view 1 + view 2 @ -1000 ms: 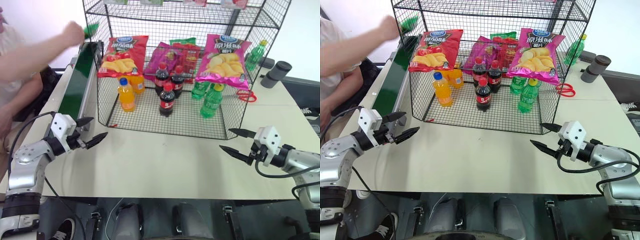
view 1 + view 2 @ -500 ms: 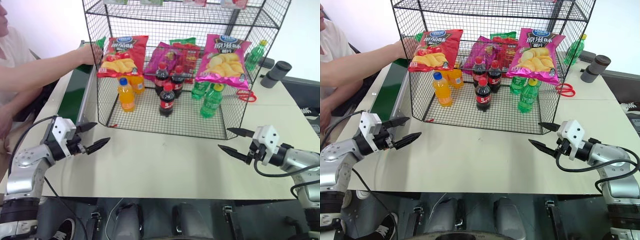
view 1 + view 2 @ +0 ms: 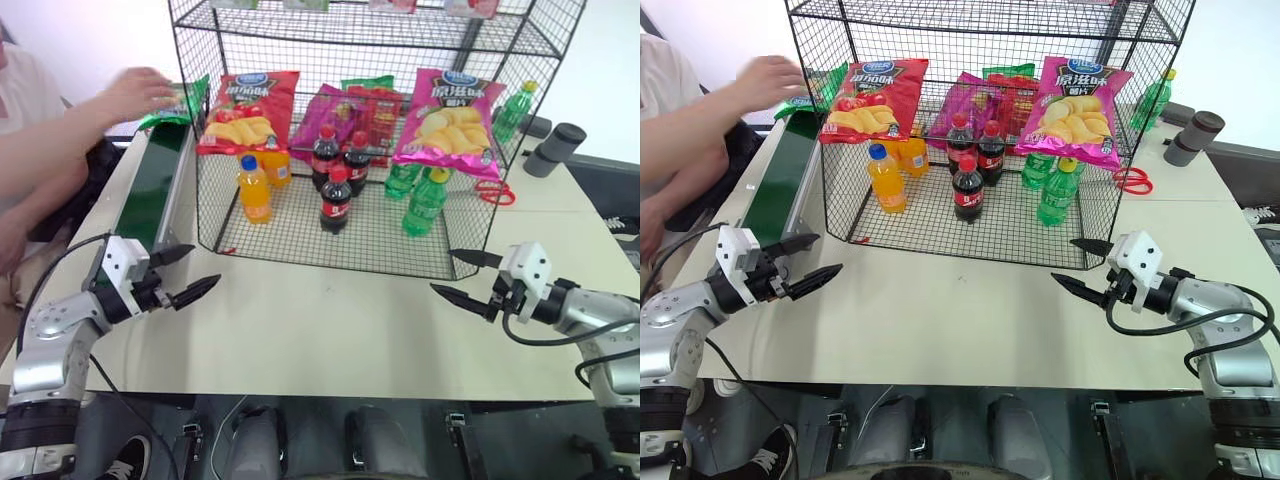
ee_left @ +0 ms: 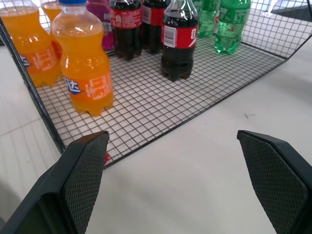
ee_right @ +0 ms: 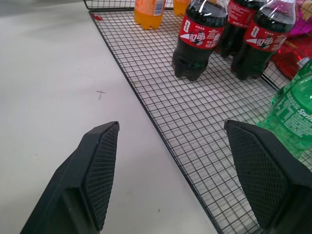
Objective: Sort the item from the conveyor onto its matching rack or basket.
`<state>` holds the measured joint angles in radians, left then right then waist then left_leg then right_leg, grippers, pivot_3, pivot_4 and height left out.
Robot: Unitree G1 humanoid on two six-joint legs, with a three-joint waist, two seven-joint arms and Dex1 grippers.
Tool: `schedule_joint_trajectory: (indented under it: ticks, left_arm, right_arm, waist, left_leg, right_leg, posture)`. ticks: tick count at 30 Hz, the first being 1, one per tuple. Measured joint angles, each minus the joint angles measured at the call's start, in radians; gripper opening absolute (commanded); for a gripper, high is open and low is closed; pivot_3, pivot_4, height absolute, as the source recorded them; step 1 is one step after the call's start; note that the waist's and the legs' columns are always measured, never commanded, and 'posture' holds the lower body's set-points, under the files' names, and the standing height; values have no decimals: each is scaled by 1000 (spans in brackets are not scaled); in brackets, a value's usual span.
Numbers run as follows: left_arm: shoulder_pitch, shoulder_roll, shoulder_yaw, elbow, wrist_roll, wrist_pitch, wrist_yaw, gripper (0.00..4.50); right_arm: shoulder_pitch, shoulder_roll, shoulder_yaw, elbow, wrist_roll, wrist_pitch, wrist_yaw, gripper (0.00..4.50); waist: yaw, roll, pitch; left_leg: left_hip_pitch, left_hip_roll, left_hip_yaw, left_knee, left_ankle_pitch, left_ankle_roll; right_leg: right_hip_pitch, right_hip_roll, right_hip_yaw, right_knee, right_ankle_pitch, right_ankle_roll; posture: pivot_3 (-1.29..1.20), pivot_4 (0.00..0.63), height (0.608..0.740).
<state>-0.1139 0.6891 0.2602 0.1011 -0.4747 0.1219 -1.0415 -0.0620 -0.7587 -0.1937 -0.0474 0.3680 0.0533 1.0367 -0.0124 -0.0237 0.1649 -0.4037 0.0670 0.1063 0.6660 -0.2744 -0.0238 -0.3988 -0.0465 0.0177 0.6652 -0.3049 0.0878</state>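
Person's hand (image 3: 140,90) now lower, green chip bag (image 3: 178,102) on conveyor (image 3: 152,180).

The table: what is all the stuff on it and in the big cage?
Green chip bag: one, under a person's hand, far end of the conveyor.
Rack: one, black wire, on the table.
Red chip bag: one, in the rack.
Pink chip bags: two, in the rack.
Orange bottles: three.
Cola bottles: three.
Green bottles: three seen.
Scissors: red, beside the rack.
Left gripper: open, empty.
Right gripper: open, empty.
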Motion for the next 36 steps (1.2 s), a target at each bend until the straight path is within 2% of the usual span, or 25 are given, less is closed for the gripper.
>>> schedule_joint_trajectory:
  ticks: [7,12,15,20,21,22,27,30,36]
  left_arm:
    - [-10,0,0,1,6,-17,0,4500]
    - [1,-3,12,0,17,-64,29,4500]
    - [33,-10,41,-24,27,-90,66,4500]
    - [118,-38,80,-89,61,-129,164,4500]
    - [142,-43,94,-106,77,-137,194,4500]
    - [159,-45,103,-120,94,-149,218,4500]
    - [275,-46,173,-175,160,-220,293,4500]
    - [348,-32,190,-186,256,-303,332,4500]
    - [482,24,252,-165,606,-565,530,4500]
  right_arm:
    - [-7,4,11,0,2,4,-8,3588]
    - [-42,63,36,-79,117,115,2,3588]
    - [-106,132,119,-147,169,177,14,3588]
    - [-255,277,285,-105,149,223,11,3588]
    - [-286,306,315,-78,139,224,16,4143]
    - [-305,322,341,-58,131,223,30,4471]
    - [-345,355,439,45,87,192,130,4471]
    - [-360,364,452,75,79,188,163,4471]
    - [-416,396,449,132,66,172,173,4471]
  waist:
    - [-2,0,0]
    - [-4,0,0]
    - [-8,0,0]
    - [-4,0,0]
    - [-4,0,0]
    - [-4,0,0]
    - [0,-1,0]
    - [-3,-1,0]
    - [-3,-1,-1]
  left_leg:
    - [0,0,0,0,0,0]
    - [0,1,0,0,0,0]
    - [0,1,-1,0,0,0]
    - [0,1,-1,0,0,0]
    - [0,1,0,0,0,0]
    - [0,1,0,0,0,0]
    - [-1,1,0,0,0,0]
    - [-1,1,0,0,0,0]
    - [-1,2,1,-1,0,0]
  right_leg:
    - [0,0,0,0,0,0]
    - [0,0,0,1,0,0]
    - [0,0,0,1,0,0]
    - [-1,0,0,1,0,0]
    - [-1,0,0,1,0,0]
    - [-1,-1,0,1,0,0]
    - [-1,-2,-1,0,0,0]
    - [-2,-2,-1,0,0,0]
    - [-3,-2,-1,1,0,-1]
  posture:
    - [0,150,740]
    - [0,150,740]
    - [0,150,740]
    - [0,150,740]
    - [0,150,740]
    - [0,150,740]
    - [0,150,740]
    - [0,150,740]
    - [0,150,740]
